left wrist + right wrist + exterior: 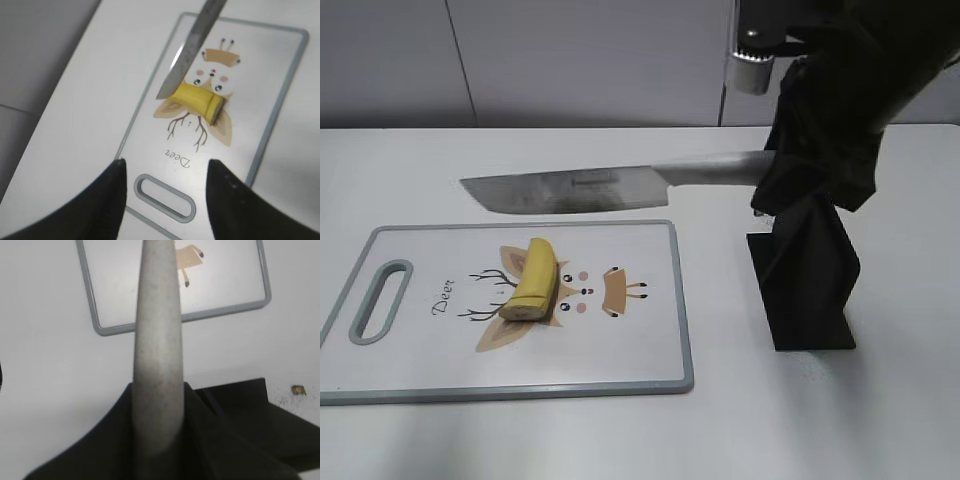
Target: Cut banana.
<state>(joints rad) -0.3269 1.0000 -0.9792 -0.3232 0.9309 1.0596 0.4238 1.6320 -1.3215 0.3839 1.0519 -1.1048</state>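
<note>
while hovering high over the near short end of the cutting board (pixel 280 100), with left gripper (pixel 167 192) fingers apart and empty. midboard, on the deer print, lies the banana (pixel 534 280), uncut. beyond the board's far edge hangs the knife (pixel 570 190), clear of the banana, handle clamped in the cloth-wrapped right gripper (pixel 790 170). judged step: lining up; next, bring blade across and press down. beside the board, open table.
</note>
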